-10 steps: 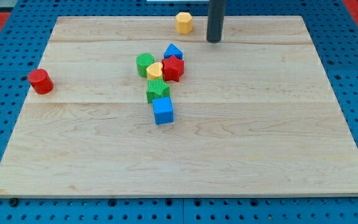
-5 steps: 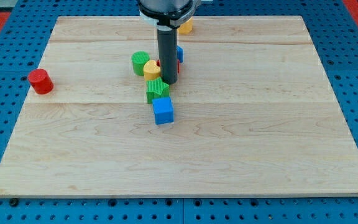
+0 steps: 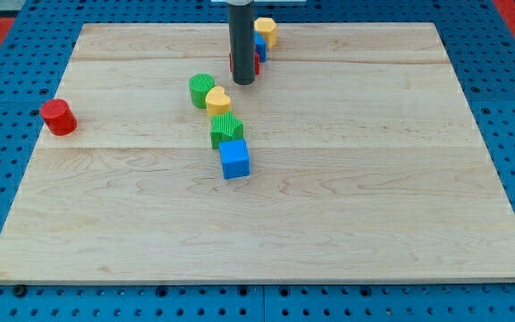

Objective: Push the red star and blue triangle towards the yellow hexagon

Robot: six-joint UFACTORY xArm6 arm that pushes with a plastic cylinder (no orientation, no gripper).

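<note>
The red star (image 3: 255,61) and blue triangle (image 3: 260,45) have slid up beside the yellow hexagon (image 3: 265,29). The robot's tip (image 3: 243,82), a bare rod that grasps nothing, rests just below the hexagon against the star.

My tip (image 3: 243,82) sits in the upper middle of the view, at about twelve o'clock from the centre of the surface (image 3: 356,206) and a little to the view's left of it. The rod rises straight up from the tip as a dark, upright cylinder, with no visible lean to either side, and runs out of the view's top edge. A lighter band shows at its upper end, right at the frame edge. The arm above that is out of view. The tip's end appears to meet the surface.
</note>
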